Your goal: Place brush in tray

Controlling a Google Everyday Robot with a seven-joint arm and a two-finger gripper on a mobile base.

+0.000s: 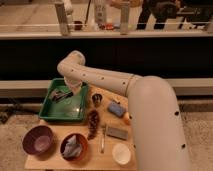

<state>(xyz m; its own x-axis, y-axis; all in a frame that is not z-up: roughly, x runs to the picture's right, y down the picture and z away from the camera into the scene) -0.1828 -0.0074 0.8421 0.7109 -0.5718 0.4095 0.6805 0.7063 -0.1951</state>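
The green tray (pixel 55 112) sits at the table's back left corner. My gripper (pixel 61 94) is raised above the tray, over its back middle part, with the arm reaching down from the elbow above the tray's far rim. A dark slim shape at the gripper may be the brush. I cannot tell it apart from the gripper, nor whether it is held.
A purple bowl (pixel 38 140) and an orange-red bowl (pixel 74 146) holding a grey cloth stand in front of the tray. To the right are a brown pinecone (pixel 93 124), a fork (pixel 103 139), a small dark cup (pixel 96 99), a blue object (pixel 116 109), a grey block (pixel 117 132) and a white cup (pixel 121 153).
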